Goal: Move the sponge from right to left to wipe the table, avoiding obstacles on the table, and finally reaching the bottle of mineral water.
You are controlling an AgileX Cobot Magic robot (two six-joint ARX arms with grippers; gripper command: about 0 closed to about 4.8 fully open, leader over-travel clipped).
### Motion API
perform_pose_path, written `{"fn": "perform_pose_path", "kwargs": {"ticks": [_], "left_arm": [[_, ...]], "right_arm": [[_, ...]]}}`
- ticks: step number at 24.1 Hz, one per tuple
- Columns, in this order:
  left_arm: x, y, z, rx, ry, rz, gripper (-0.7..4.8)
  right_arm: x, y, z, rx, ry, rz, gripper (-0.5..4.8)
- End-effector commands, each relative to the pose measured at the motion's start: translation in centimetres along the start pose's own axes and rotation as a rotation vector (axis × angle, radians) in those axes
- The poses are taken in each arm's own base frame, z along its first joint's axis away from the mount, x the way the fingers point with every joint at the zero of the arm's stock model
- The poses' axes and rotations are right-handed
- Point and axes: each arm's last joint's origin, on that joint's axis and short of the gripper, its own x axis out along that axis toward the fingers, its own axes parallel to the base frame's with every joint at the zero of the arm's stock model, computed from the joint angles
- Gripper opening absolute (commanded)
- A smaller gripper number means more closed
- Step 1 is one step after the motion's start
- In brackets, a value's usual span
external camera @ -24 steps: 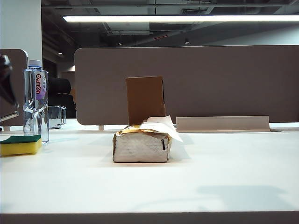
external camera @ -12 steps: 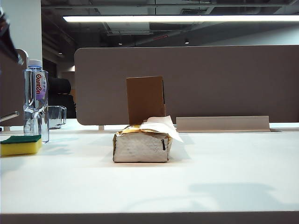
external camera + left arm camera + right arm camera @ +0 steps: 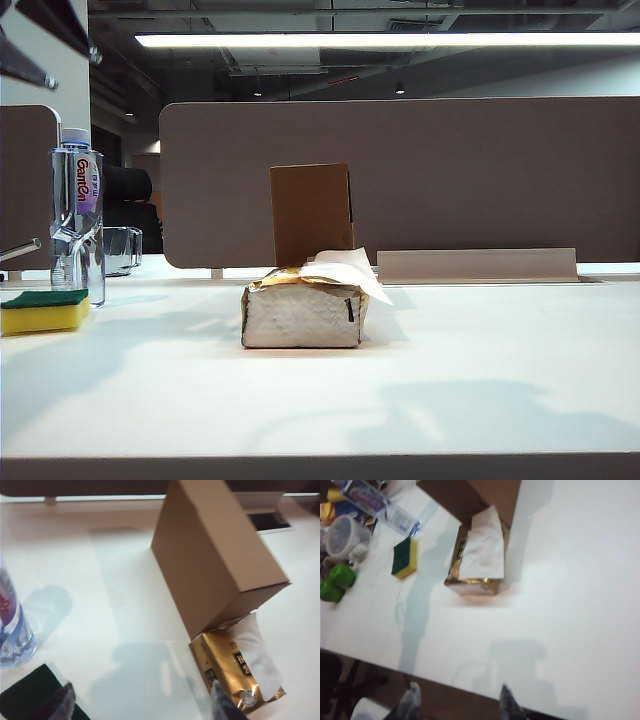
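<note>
A: Where does the rectangular yellow foam sponge with the dark green scouring top [image 3: 43,309] sit?

B: Flat on the wide white tabletop [image 3: 480,360], at the far left of the exterior view, just beside the tall clear plastic water bottle with the white-purple label [image 3: 77,215]. By that placement I judge the wipe essentially complete. The silver-white soft tissue pack with the gold top [image 3: 303,312] and the upright brown cardboard box [image 3: 311,212] stand mid-table, well apart from the sponge.

A: Hands?

B: Left hand [image 3: 142,702]: fingers spread apart, nothing between them, raised above the sponge and bottle (only dark fingertips show at the frame edge of its wrist view). Right hand [image 3: 458,701]: fingers parted, empty, high over the near edge of the tabletop.

A: Handling notes if the sponge must be taken again?

B: Judgement only: light and soft, foam compresses under a squeeze, the scouring top stiffer and rougher. Grip across the straight long sides, low on the foam, from above. It should drag on the tabletop rather than slide. The bottle is close and looks easy to tip, so approach from the side away from it.
</note>
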Motion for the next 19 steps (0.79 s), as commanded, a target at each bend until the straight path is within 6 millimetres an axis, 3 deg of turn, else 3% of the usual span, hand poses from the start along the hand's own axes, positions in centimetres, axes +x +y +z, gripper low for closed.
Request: {"fn": "perform_pose_path", "kwargs": {"ticks": [1,10,17,19], "left_arm": [[-1.3,-1.1,0.4,0.024,-0.031,-0.006,3.5],[-6.5,-4.7,0.9,0.108,-0.152,0.002,3.48],[-13.1,-9.2,0.3,0.215,-0.33,0.028,3.4],[-14.1,-9.8,0.0,0.194,-0.355,0.055,3.4]], "right_arm": [[-0.3,0.3,0.7,-0.051,-0.078,-0.025,2.07],[-0.3,0.3,1.4,-0.092,-0.15,-0.07,2.07],[-1.8,0.7,0.7,-0.173,-0.268,-0.195,2.07],[-2.4,0.9,0.3,-0.186,-0.307,-0.212,2.06]]}}
